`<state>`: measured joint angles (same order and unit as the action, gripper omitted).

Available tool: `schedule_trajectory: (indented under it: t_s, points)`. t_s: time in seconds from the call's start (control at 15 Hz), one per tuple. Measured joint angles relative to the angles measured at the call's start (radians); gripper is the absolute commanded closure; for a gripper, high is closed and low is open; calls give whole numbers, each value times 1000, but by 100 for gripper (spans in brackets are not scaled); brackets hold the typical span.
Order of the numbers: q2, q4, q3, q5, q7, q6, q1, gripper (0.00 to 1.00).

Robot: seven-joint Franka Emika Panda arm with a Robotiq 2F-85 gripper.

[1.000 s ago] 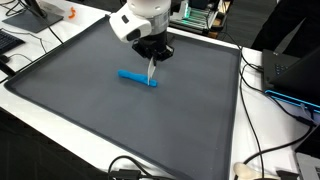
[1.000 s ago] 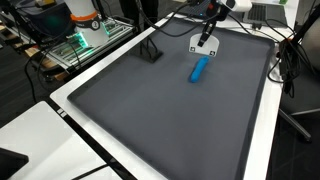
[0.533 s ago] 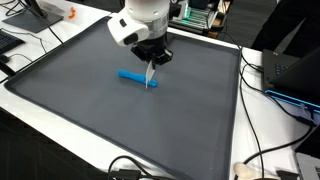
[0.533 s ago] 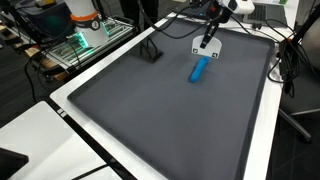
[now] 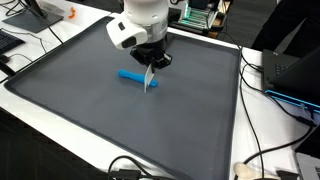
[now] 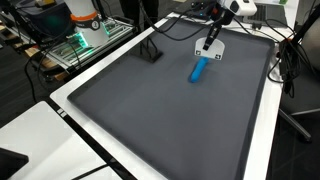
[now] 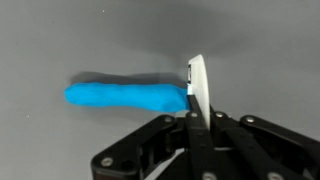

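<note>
All three views show white strip beside blue cylinder.

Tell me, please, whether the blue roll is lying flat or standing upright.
Lying flat: the blue roll stretches lengthwise along the grey mat in all three views.

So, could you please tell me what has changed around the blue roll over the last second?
The gripper, shut on a thin white blade, has come down slightly, bringing the blade to one end of the blue roll. Whether they touch I cannot tell. Nothing was taken up or let go. The blue roll lies where it was on the grey mat.
</note>
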<state>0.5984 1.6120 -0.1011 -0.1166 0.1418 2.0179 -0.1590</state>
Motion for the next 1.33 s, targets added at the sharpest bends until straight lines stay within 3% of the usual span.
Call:
schedule_trajectory:
  t_s: [1.33]
  points:
    - [41, -17, 28, -1, 18, 6, -31, 99]
